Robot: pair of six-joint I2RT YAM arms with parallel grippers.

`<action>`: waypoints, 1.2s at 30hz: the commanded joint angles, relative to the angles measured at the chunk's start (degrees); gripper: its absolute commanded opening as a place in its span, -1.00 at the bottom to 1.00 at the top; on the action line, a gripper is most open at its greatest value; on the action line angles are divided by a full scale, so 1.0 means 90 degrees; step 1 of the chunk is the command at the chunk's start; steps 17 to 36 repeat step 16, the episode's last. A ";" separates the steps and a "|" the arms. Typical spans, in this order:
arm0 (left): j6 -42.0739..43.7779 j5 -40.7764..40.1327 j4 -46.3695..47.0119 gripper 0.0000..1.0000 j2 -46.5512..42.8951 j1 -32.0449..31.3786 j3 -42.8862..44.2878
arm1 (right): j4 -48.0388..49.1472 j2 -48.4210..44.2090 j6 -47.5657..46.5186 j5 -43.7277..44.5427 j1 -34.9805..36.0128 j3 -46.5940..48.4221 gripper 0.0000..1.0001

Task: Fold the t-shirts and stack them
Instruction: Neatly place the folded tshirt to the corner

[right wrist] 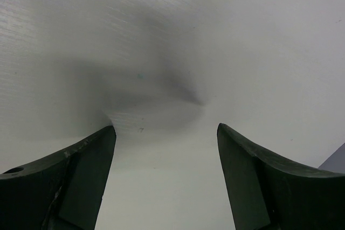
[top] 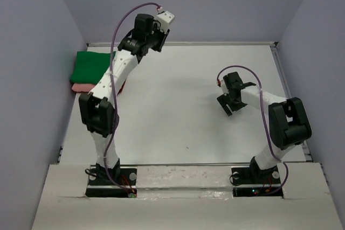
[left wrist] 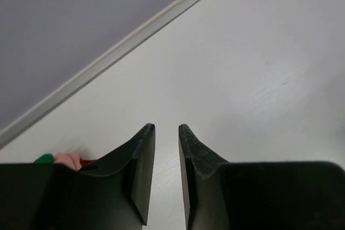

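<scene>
Where the two arm bases are bolted at the near edge of the desk (top: 178, 133), the white surface just ahead of them carries a small dark speck (top: 187, 146). Farther in, on the right half, the right arm bends back toward the middle. The right end effector (right wrist: 166, 127) hangs over bare desk with its jaws spread wide. Its wrist view shows both dark fingers (right wrist: 81, 181) far apart, nothing between them, and a soft shadow on the white surface below.

Beyond that, against the left wall, lie the t-shirts. The green t-shirt (top: 91, 67) is folded into a neat block and sits on top of the salmon-pink t-shirt (top: 81, 86), whose edge shows along the near side of the pile. A bit of dark red cloth (top: 122, 86) peeks out at the pile's right, just beside the left arm's white link, which crosses in front of it.

Farthest off, the left arm reaches up and over to the far edge of the desk, near the rail (left wrist: 124, 44) that meets the grey back wall. The left end effector (left wrist: 166, 127) is held over the bare surface there, its jaws narrow, parted by a slim gap with nothing gripped. At the lower left of that wrist view, slivers of green, pink and red cloth show beside the left finger
</scene>
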 commanded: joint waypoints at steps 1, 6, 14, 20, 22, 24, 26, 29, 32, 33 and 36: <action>0.0270 -0.0041 0.0774 -0.22 -0.1489 -0.0414 -0.1974 | 0.0226 -0.0371 0.0084 0.0106 0.0011 -0.0145 0.63; 0.0543 -0.0686 0.1927 0.01 -0.3101 -0.0454 -0.4534 | 0.0538 -0.0850 0.0026 0.0340 0.0011 -0.0341 0.62; 0.0671 -0.1177 0.3052 0.62 -0.4715 -0.0220 -0.6503 | 0.0822 -0.1222 -0.0022 0.0935 -0.0106 -0.0487 0.49; 0.0622 -0.1204 0.3170 0.74 -0.4892 -0.0112 -0.6756 | 0.1026 -0.1446 -0.0121 0.0780 -0.0194 -0.0672 0.56; 0.0622 -0.1204 0.3170 0.74 -0.4892 -0.0112 -0.6756 | 0.1026 -0.1446 -0.0121 0.0780 -0.0194 -0.0672 0.56; 0.0622 -0.1204 0.3170 0.74 -0.4892 -0.0112 -0.6756 | 0.1026 -0.1446 -0.0121 0.0780 -0.0194 -0.0672 0.56; 0.0622 -0.1204 0.3170 0.74 -0.4892 -0.0112 -0.6756 | 0.1026 -0.1446 -0.0121 0.0780 -0.0194 -0.0672 0.56; 0.0622 -0.1204 0.3170 0.74 -0.4892 -0.0112 -0.6756 | 0.1026 -0.1446 -0.0121 0.0780 -0.0194 -0.0672 0.56; 0.0622 -0.1204 0.3170 0.74 -0.4892 -0.0112 -0.6756 | 0.1026 -0.1446 -0.0121 0.0780 -0.0194 -0.0672 0.56; 0.0622 -0.1204 0.3170 0.74 -0.4892 -0.0112 -0.6756 | 0.1026 -0.1446 -0.0121 0.0780 -0.0194 -0.0672 0.56; 0.0622 -0.1204 0.3170 0.74 -0.4892 -0.0112 -0.6756 | 0.1026 -0.1446 -0.0121 0.0780 -0.0194 -0.0672 0.56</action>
